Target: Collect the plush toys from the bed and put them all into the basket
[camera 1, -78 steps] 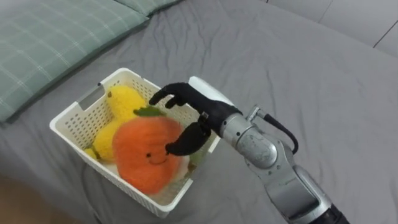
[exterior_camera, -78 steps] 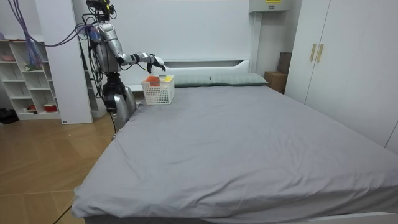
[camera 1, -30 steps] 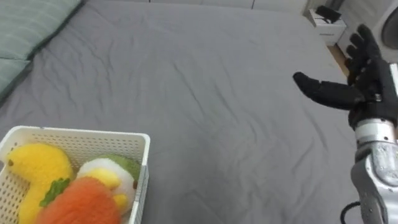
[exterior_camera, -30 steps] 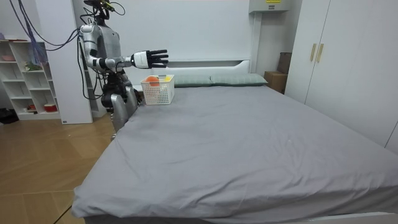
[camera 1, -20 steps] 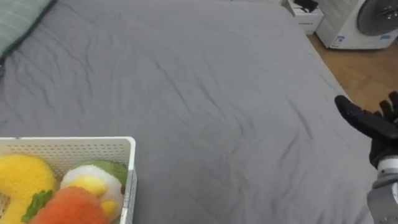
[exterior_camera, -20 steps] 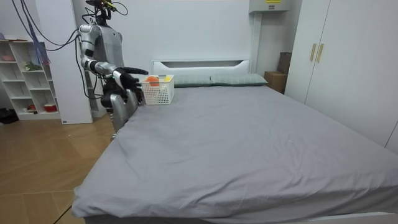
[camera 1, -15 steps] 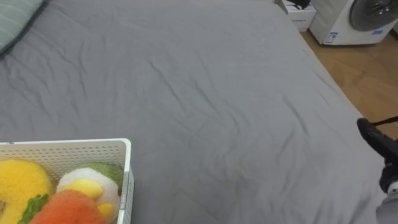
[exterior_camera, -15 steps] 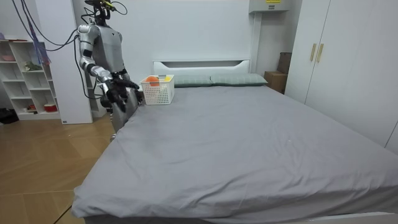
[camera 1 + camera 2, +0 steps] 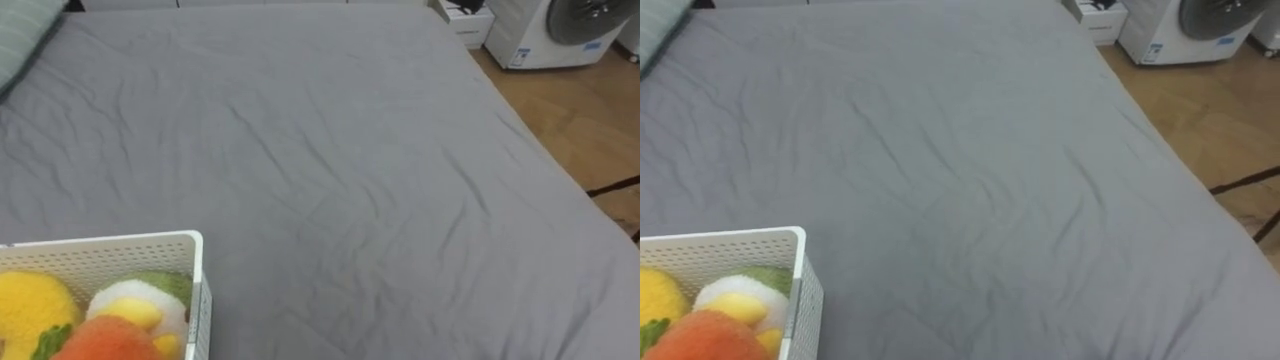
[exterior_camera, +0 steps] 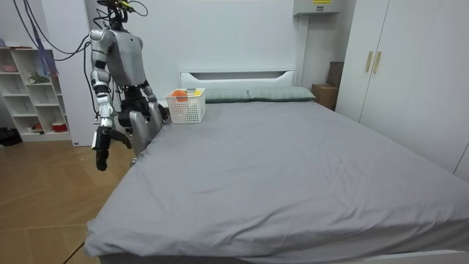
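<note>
Since the bed lies bare across the middle and right of the eye views, the toys look collected: those seen sit in the basket at lower left. Right hand hangs by the robot's side at the room view's left; it is open. Judged step: final check. Best to scan toward the pillow, upper left, before ending.

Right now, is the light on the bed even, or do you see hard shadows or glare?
Left eye view: the grey sheet is evenly lit, only soft shading along its wrinkles, no glare. Room view: even light as well, the white wardrobe doors without bright spots, the floor darker under the near edge of the bed.
</note>
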Available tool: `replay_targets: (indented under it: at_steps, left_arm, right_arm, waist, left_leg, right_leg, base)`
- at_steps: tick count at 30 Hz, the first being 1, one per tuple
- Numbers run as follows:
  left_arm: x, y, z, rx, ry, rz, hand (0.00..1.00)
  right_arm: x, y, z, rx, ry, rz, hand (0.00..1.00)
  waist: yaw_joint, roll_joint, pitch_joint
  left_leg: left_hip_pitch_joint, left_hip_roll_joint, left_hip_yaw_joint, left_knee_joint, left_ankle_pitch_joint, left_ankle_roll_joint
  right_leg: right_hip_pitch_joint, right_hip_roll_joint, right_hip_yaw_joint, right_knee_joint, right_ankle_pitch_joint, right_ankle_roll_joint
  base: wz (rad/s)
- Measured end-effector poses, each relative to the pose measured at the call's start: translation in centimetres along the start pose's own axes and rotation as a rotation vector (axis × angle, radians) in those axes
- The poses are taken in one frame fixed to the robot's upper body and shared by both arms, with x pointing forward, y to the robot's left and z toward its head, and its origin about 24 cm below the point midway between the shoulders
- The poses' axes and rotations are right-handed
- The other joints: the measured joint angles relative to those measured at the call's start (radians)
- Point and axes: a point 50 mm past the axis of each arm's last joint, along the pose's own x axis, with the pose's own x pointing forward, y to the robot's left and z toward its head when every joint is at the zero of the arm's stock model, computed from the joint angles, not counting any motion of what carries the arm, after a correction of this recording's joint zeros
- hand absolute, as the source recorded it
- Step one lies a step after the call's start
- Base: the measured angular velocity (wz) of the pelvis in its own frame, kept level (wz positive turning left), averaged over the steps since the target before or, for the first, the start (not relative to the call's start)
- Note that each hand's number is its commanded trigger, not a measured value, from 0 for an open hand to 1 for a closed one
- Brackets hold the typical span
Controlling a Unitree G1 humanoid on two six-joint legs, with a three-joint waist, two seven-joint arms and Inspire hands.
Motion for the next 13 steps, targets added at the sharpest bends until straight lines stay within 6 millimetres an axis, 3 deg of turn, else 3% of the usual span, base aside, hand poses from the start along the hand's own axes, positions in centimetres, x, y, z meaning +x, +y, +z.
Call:
replay_targets:
  at_steps: [5,9,13]
  left_arm:
    - [0.0,-0.1,-0.2,-0.001,0.011,-0.004,0.0]
    - [0.0,-0.6,0.0,0.008,0.008,-0.014,0.0]
    - [0.0,-0.9,0.4,0.011,0.001,-0.021,0.0]
  right_arm:
    - [-0.1,-1.2,-3.4,-0.302,0.076,0.037,0.0]
    - [-0.6,-1.3,-5.8,-0.563,0.155,0.124,0.0]
    - [-0.9,-0.3,-6.6,-0.748,0.167,0.205,0.0]
  waist:
    - [0.002,0.006,-0.004]
    - [0.031,0.01,-0.0013]
    - [0.055,0.013,0.0014]
  left_leg:
    - [0.0,0.001,-0.004,0.002,-0.001,-0.002]
    - [0.009,0.002,-0.003,0.0,-0.002,-0.003]
    - [0.014,0.002,-0.004,-0.002,-0.002,-0.003]
  right_leg:
    - [0.0,0.0,-0.006,0.002,-0.004,-0.002]
    - [0.002,0.002,-0.002,0.002,-0.004,-0.003]
    - [0.014,0.002,-0.01,-0.001,-0.003,-0.003]
  base:
    - [0.01]
    - [-0.02]
    - [0.02]
